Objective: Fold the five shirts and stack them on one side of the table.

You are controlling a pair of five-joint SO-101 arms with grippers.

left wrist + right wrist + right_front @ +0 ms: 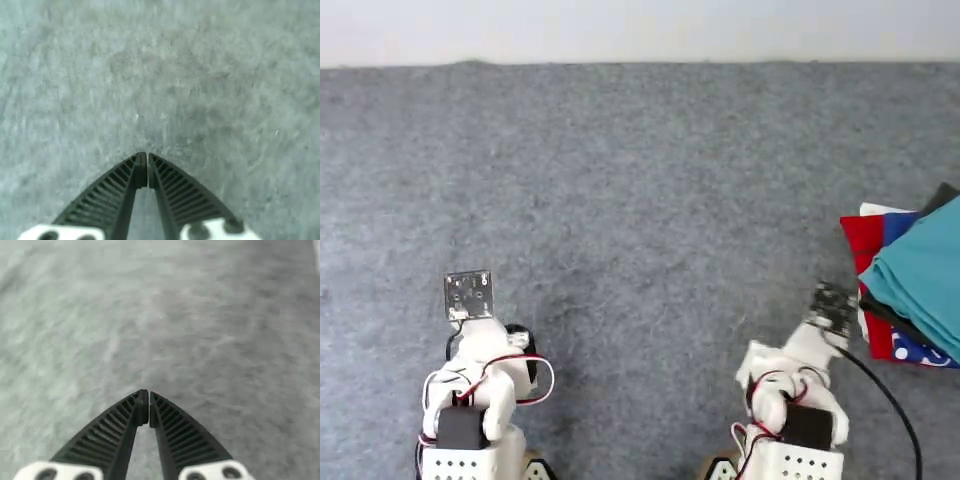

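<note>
A stack of folded shirts (912,290) lies at the right edge of the table, a teal shirt (924,272) on top of red, blue and white ones. My left gripper (147,161) is shut with nothing in it, low over bare grey felt at the near left. My right gripper (148,397) is also shut and empty, over the felt near the front right. In the high view the right arm (800,385) sits just left of the stack, and the left arm (480,370) is folded back by its base.
Grey felt (650,200) covers the whole table. A white wall strip (640,30) runs along the far edge. A black cable (895,410) trails from the right arm toward the near right corner.
</note>
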